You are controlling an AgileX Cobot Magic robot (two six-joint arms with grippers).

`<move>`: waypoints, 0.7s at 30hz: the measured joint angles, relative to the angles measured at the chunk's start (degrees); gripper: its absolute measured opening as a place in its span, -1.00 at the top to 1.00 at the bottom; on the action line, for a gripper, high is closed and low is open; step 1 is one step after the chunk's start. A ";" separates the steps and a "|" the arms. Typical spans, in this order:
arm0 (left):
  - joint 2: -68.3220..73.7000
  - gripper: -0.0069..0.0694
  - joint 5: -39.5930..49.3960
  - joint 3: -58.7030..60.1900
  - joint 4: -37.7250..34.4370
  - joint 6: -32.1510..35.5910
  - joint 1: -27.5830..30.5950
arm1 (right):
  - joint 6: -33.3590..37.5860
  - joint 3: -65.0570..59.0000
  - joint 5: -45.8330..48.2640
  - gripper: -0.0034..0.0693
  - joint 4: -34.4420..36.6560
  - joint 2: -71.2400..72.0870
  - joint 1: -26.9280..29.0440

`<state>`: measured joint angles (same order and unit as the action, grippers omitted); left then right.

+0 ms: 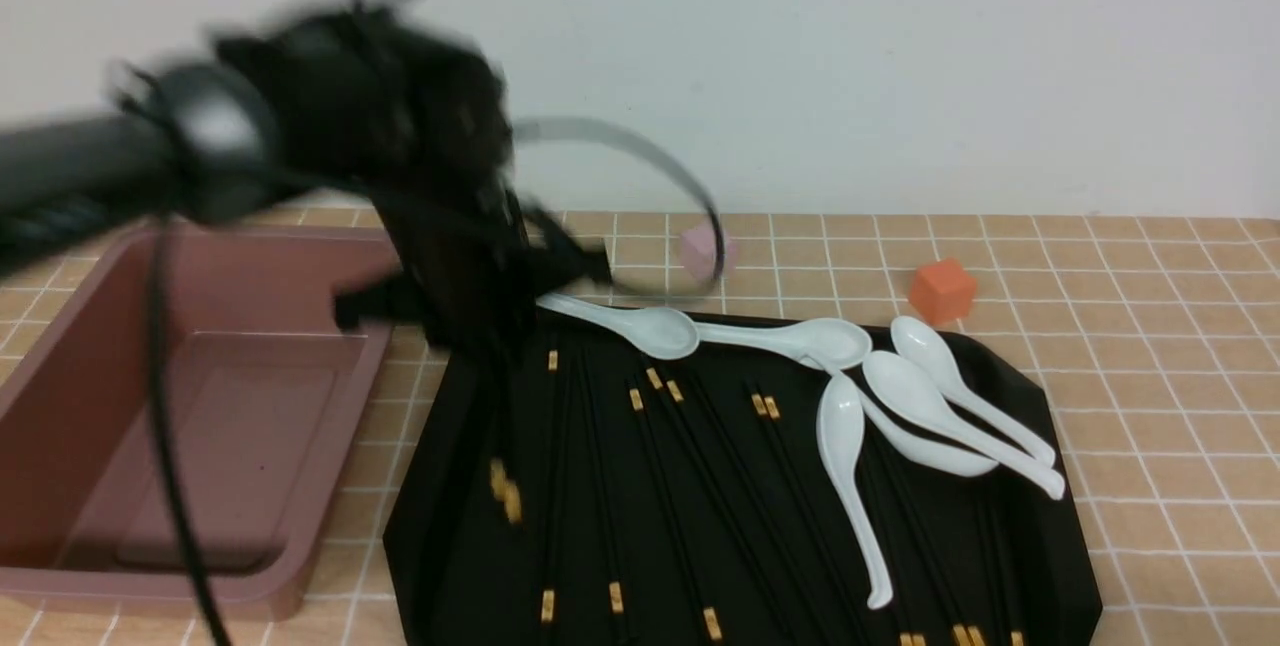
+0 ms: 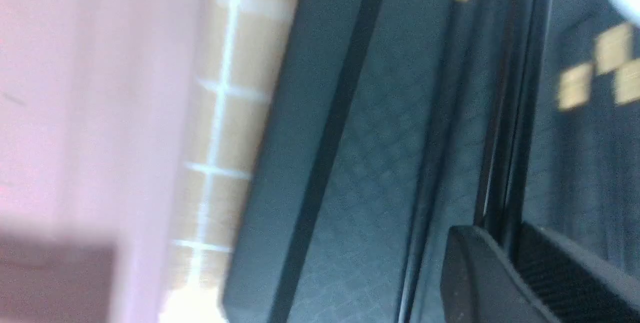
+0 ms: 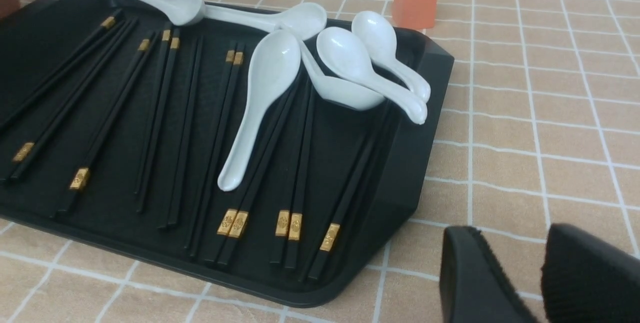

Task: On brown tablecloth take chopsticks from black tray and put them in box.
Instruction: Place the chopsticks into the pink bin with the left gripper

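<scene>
The black tray (image 1: 1040, 406) lies on the brown tablecloth (image 1: 1150, 376) with several black chopsticks (image 1: 650, 486) spread over it. The pink box (image 1: 200, 406) stands just left of it. My left gripper (image 1: 480, 331), blurred, is well above the tray's far left corner. In the left wrist view it (image 2: 502, 230) is shut on chopsticks (image 2: 505, 163) that run out from between its fingers, over the tray floor (image 2: 360, 188); the box (image 2: 75, 88) is beside. My right gripper (image 3: 510, 243) stands open over bare cloth off the tray's (image 3: 415, 128) near right corner, away from the chopsticks (image 3: 160, 103).
Several white spoons (image 1: 900, 396) lie across the tray's far right part, some on top of chopsticks. An orange cube (image 1: 942, 291) and a pale pink cube (image 1: 705, 248) sit on the cloth behind the tray. A wall closes the back.
</scene>
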<state>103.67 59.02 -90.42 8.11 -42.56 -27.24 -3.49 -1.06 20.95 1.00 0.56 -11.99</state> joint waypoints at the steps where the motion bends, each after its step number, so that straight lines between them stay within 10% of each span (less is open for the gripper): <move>1: -1.17 0.58 0.82 -0.71 1.09 0.00 0.00 | 0.00 0.00 0.00 0.25 0.00 0.00 0.00; 11: -9.53 0.58 11.25 -1.98 11.66 10.65 16.46 | 0.00 0.00 0.00 0.25 0.00 0.00 0.00; 21: -7.09 0.58 -2.90 11.75 4.95 22.43 27.28 | 0.00 0.00 0.00 0.25 0.00 0.00 0.00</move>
<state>96.58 56.12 -78.67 13.07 -20.13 0.04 -3.49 -1.06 20.95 1.00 0.56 -11.99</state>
